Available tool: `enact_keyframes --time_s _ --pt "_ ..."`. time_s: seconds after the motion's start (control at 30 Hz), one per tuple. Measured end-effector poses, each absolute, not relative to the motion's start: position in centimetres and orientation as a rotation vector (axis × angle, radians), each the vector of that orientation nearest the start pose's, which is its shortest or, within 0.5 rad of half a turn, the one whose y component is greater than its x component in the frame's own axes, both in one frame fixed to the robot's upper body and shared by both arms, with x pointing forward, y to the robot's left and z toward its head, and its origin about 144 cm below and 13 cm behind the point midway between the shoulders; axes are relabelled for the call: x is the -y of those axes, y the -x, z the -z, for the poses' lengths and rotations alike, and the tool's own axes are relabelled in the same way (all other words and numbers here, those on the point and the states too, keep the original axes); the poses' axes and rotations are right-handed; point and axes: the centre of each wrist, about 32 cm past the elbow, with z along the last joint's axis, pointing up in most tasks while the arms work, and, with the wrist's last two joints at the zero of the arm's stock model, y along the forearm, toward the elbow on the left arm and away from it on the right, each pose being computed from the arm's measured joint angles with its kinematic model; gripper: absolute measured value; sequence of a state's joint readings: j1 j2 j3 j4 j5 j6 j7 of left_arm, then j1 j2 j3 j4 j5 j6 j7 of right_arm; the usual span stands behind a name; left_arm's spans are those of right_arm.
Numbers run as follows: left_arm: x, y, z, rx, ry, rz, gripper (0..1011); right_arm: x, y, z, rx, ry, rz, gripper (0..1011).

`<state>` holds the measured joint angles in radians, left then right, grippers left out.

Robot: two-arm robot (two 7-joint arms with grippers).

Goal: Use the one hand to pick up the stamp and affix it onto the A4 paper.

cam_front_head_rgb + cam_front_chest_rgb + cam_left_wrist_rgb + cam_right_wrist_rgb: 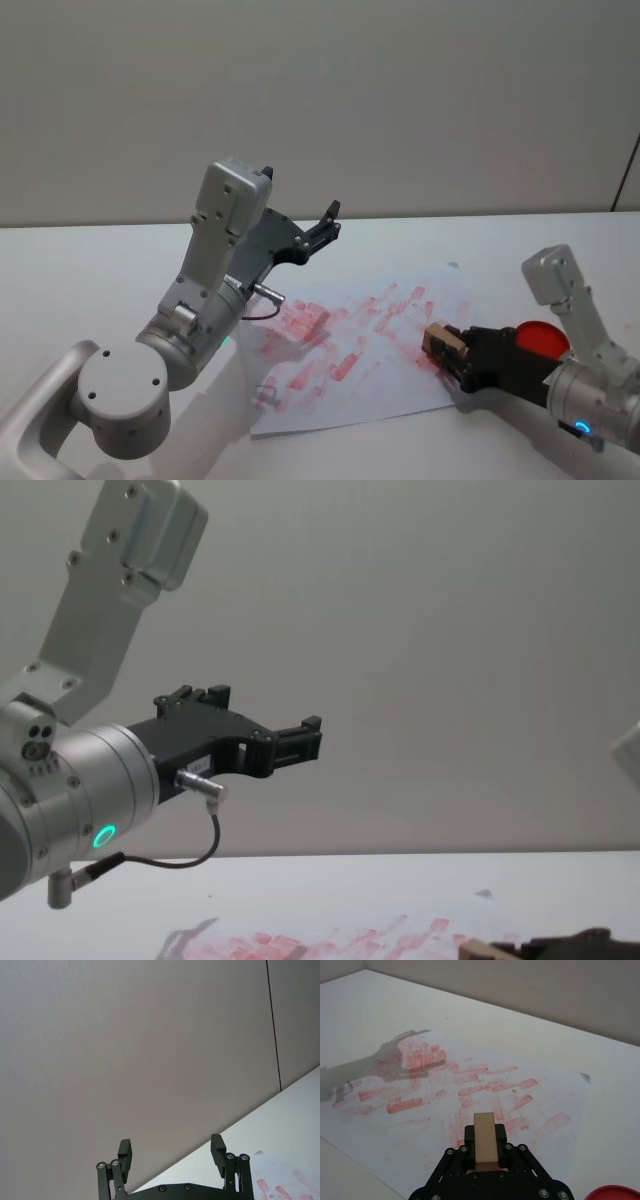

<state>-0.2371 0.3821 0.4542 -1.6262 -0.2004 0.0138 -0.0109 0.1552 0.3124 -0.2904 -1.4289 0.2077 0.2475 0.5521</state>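
White table [110, 262], grey wall [400, 100]; right gripper [447, 352] clamps stamp [484, 1137] by paper [385, 385].

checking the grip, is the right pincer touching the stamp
Touching. The right wrist view shows the right pincer closed against both sides of the stamp.

The A4 paper [380, 390] lies flat on the table [120, 260]. At the paper's right edge is the stamp [437, 340], clamped between the fingers of the right gripper [446, 352], which reaches in from the paper's right; whether the stamp touches the sheet cannot be told. A low round pad [545, 338] sits on the table just right of the paper, and the left gripper [328, 222] hangs with fingers apart high above the paper's far left corner.
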Motion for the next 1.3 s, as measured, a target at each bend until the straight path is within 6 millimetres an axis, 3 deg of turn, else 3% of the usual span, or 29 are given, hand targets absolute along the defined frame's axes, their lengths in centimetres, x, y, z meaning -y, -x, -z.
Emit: enact_keyframes --time_s 0.87,1.3 --pt "-19.8 -49.2 -120.4 0.268 -0.061 -1.124 1001 23.0 -49.5 -112.4 -0.140 0.286 0.784 217" --pt "-19.8 -49.2 -120.4 0.268 -0.061 -1.124 1001 23.7 -48.4 -114.7 -0.026 0.142 0.846 218"
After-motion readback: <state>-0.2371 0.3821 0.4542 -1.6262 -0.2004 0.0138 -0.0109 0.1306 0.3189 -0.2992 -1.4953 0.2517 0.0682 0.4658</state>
